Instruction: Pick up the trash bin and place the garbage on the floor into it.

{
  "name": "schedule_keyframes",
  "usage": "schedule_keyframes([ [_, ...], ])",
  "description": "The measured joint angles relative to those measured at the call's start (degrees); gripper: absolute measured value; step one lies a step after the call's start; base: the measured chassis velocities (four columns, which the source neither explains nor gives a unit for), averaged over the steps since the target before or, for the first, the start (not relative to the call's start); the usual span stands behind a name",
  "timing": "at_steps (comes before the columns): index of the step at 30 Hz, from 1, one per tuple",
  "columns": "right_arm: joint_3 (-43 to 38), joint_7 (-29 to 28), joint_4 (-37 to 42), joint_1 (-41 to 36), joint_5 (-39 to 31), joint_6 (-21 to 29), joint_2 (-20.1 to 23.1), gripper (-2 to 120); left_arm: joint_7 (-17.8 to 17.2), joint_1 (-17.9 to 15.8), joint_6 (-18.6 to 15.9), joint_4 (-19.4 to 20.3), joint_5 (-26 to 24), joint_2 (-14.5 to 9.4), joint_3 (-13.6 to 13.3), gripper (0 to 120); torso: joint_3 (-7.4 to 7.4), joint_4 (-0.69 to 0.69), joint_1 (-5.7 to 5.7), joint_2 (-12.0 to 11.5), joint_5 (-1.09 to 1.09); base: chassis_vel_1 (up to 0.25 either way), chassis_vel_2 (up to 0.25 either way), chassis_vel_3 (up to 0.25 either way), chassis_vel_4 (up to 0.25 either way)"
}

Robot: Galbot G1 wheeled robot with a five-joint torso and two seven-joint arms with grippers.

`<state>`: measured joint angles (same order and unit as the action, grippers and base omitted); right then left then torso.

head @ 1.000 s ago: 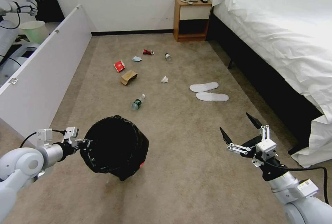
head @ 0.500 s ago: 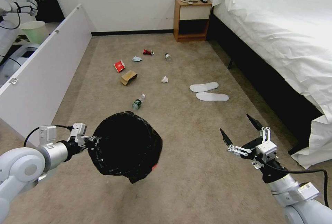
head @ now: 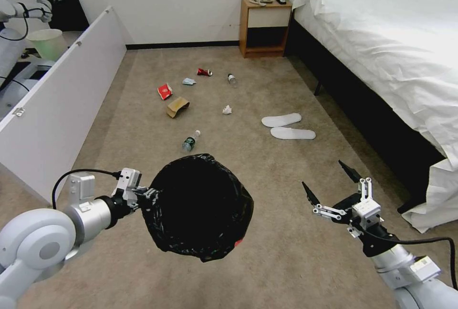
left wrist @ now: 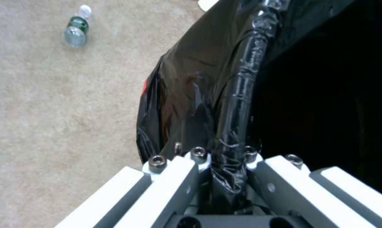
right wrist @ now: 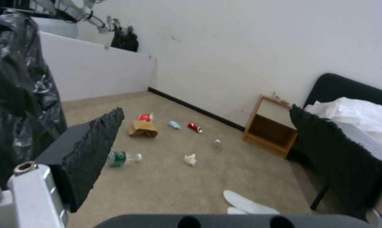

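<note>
My left gripper (head: 145, 193) is shut on the rim of the trash bin (head: 200, 206), which hangs above the floor (head: 267, 252), its black bag mouth facing up and a red sliver showing at its lower edge. In the left wrist view the fingers (left wrist: 174, 177) pinch the bagged rim (left wrist: 241, 88). The right gripper (head: 324, 175) hovers open and empty to the bin's right. Garbage lies ahead: a bottle (head: 190, 141), cardboard (head: 177, 106), a red carton (head: 165, 91), a mask (head: 189, 81), a can (head: 204, 72), a second bottle (head: 231, 78), tissue (head: 227, 109) and slippers (head: 287, 126).
A bed (head: 381, 37) with hanging white sheets runs along the right. A wooden nightstand (head: 265, 27) stands at the far wall. A white panel (head: 62, 94) slants along the left, with a pale bucket (head: 46, 42) behind it.
The left arm has carried the bin to the right, toward the middle of the carpet. The right gripper has sunk slightly and stays open.
</note>
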<state>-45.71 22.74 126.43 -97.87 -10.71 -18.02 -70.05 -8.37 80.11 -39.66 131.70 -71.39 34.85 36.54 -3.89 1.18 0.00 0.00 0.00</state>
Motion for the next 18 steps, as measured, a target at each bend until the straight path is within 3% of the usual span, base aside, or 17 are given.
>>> schedule_keyframes([
  [8, -0.25, -0.02, 0.11, -0.36, 1.31, -1.01, -1.35, 100, -3.7, -2.73, -0.09, 1.12, 0.44, 0.21, -1.49, 0, 0.0, 0.0, 0.0, 0.0, 0.0, 0.0, 0.0, 0.0, 0.0],
  [11, -0.48, -0.79, 0.52, -0.24, 1.27, -0.98, -2.68, 100, -5.51, -2.86, 0.0, 1.71, 1.34, 2.37, -1.84, 0, 0.0, 0.01, 0.0, 0.0, -0.01, 0.0, 0.0, 0.0, 0.0],
  [16, -0.68, -1.23, 0.75, -0.19, 1.11, -0.85, -3.4, 100, -5.56, -0.92, 0.09, 2.11, 3.56, 4.7, -1.32, 0, 0.0, -0.01, 0.0, 0.0, -0.01, 0.0, 0.0, 0.0, 0.0],
  [18, -0.7, -1.9, 0.94, 0.02, 0.99, -0.69, -3.95, 100, -4.86, 0.72, 0.09, 2.81, 6.34, 7.42, -0.75, 0, 0.0, -0.01, 0.0, 0.0, 0.0, 0.0, 0.0, 0.0, 0.0],
])
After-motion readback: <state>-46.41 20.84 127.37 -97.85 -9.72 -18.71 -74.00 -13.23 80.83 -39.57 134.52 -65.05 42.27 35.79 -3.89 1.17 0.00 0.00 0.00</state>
